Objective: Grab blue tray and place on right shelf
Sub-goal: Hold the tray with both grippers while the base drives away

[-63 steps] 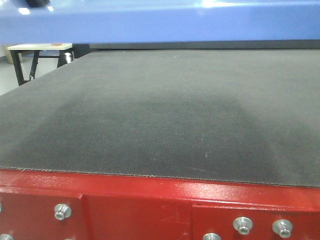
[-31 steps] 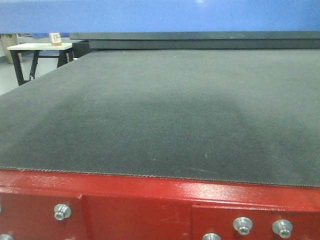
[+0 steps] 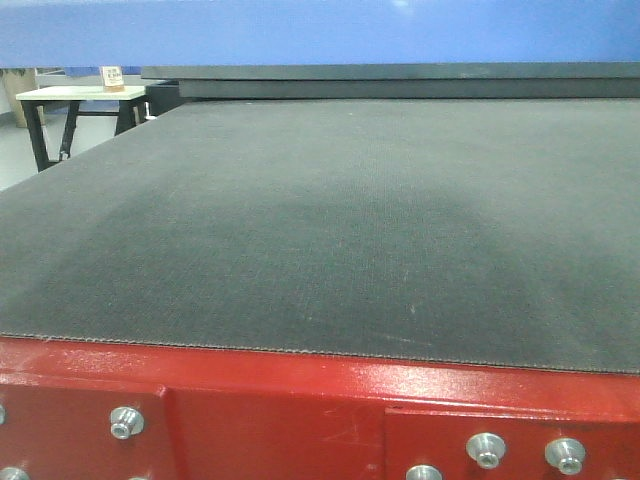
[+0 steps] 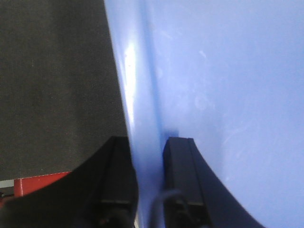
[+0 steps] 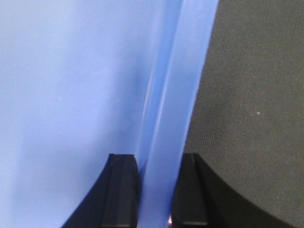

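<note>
Aloft, the blue tray (image 3: 300,30) hangs above the dark-matted desk (image 3: 320,220), its rims clamped by the left claw (image 4: 148,148) and the right claw (image 5: 156,162).

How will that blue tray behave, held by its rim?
Probably slippery: the blue tray looks glossy, and the left gripper and right gripper pinch only its thin rim. Likely light, being thin plastic. It may flex a little between them.
</note>
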### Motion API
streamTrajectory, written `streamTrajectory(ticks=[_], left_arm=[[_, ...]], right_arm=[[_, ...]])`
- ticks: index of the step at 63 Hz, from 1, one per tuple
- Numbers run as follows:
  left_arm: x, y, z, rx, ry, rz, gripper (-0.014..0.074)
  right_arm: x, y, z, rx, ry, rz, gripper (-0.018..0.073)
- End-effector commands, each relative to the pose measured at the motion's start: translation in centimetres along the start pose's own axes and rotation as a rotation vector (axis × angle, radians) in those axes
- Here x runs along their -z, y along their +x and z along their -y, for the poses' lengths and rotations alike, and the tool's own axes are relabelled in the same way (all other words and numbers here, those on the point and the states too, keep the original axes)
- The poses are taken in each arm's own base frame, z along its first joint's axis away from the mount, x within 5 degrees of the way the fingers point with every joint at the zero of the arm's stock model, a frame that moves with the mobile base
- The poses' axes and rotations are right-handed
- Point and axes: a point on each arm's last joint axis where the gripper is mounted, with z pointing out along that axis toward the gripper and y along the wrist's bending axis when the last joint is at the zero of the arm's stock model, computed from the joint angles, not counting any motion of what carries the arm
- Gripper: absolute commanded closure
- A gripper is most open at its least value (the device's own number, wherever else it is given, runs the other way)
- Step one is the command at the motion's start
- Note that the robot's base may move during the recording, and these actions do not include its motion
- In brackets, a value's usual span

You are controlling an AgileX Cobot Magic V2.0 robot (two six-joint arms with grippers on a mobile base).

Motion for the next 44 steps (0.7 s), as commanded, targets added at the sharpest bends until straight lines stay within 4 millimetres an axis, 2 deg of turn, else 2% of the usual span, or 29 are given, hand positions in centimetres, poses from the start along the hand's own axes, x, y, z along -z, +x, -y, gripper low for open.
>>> streamTrajectory(ticks=[1, 44], left_arm=[[1.90, -0.23, 0.57, -0.050, 0.027, 0.063, 0.0645], [1.96, -0.09, 1.44, -0.013, 0.124, 0.048, 0.0645]], right_arm=[[2.00, -0.91, 0.17, 0.052, -0.005, 0.131, 0.0503], [1.89, -0.94, 0.15, 0.052, -0.004, 0.129, 0.0503]])
